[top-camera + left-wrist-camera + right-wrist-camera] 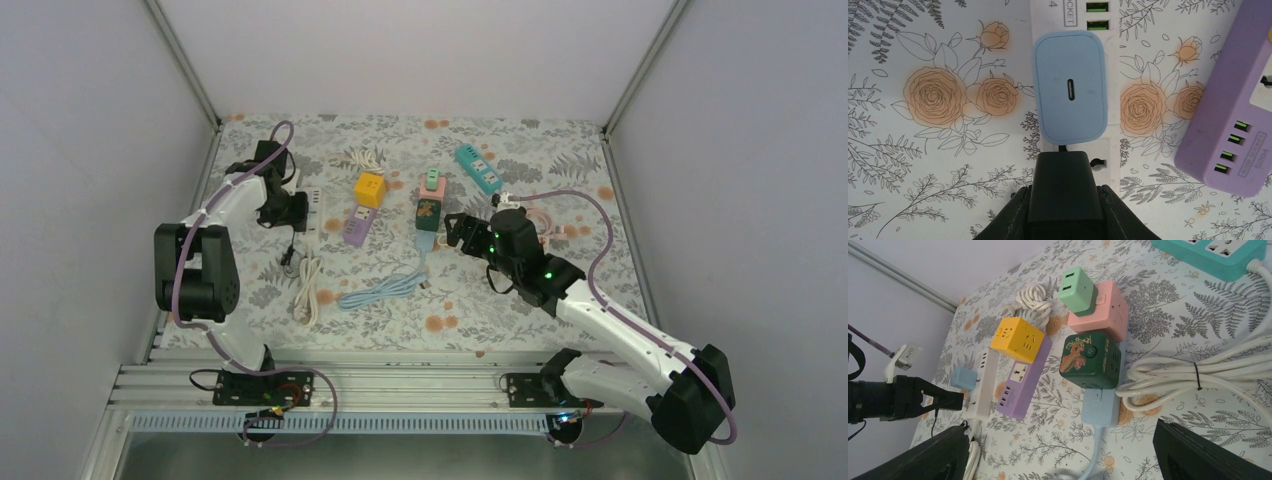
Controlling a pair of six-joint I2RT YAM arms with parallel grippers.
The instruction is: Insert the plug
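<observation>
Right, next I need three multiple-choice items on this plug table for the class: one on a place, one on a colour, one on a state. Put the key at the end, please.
1. Where is the pale blue charger plugged in?
A. the white power strip
B. a wall socket
C. nowhere, it lies loose

2. What colour is the cube sitting on the purple strip?
A. red
B. yellow
C. black

3. What is the left gripper doing?
A. open and empty
B. shut on a white cable
C. shut on the black plug

Key:
1 A, the left wrist view shows the charger seated on the white strip.
2 B, the right wrist view shows a yellow cube on that strip's far end.
3 C, its fingers clamp the plug's two sides.
</observation>
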